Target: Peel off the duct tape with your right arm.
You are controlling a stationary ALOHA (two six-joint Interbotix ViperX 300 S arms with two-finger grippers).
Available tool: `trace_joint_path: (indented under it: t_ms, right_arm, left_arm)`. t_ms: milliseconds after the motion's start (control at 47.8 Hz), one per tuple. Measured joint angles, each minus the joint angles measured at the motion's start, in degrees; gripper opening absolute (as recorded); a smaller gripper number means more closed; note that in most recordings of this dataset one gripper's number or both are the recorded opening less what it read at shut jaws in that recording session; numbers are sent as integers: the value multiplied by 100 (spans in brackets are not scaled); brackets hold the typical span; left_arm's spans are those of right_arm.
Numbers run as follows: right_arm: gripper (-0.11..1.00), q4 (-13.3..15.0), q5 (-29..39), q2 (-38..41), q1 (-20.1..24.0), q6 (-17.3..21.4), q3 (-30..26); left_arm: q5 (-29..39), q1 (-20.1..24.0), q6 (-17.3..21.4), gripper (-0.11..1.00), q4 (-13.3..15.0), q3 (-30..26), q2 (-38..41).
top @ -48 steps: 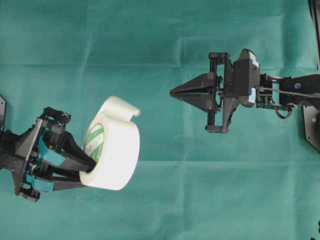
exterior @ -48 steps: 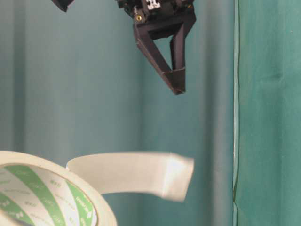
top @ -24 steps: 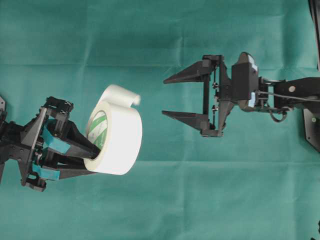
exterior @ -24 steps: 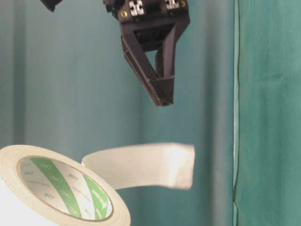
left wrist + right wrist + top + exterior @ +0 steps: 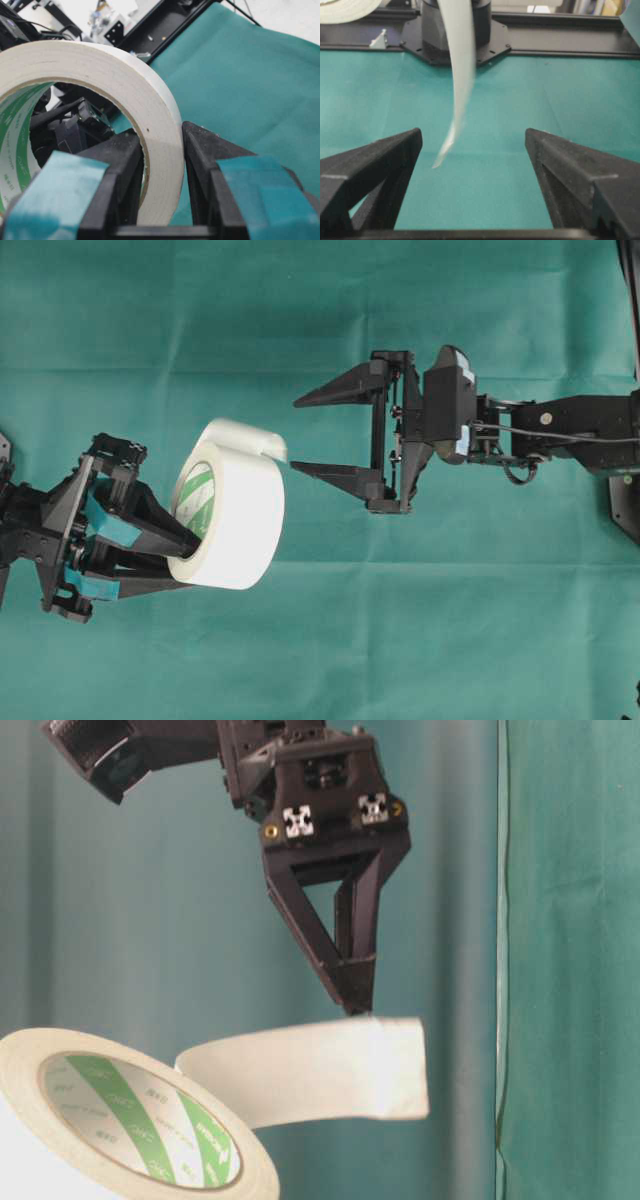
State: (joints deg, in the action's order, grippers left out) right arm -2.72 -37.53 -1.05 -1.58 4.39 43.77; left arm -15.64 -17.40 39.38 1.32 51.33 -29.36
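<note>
White wide roll of duct tape (image 5: 232, 520) w/ green-striped core sits clamped in the teal-patched left gripper (image 5: 185, 558) above the green cloth (image 5: 400, 640), loose end tab (image 5: 268, 445) between the spread plain-black fingers of the right gripper (image 5: 295, 433), not pinched.

A table covered by a teal-green cloth (image 5: 330, 640) carries the scene. The cloth shows faint fold creases. Black arm base plates (image 5: 622, 502) sit at its edges.
</note>
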Motion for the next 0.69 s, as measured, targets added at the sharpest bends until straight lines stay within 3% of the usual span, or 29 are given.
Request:
trace_joint_path:
  t_ms: [691]
  right_arm:
    - [71,-18,-9,475,0,141,-299]
  left_arm:
    - [0,0,26,21,9,0,0]
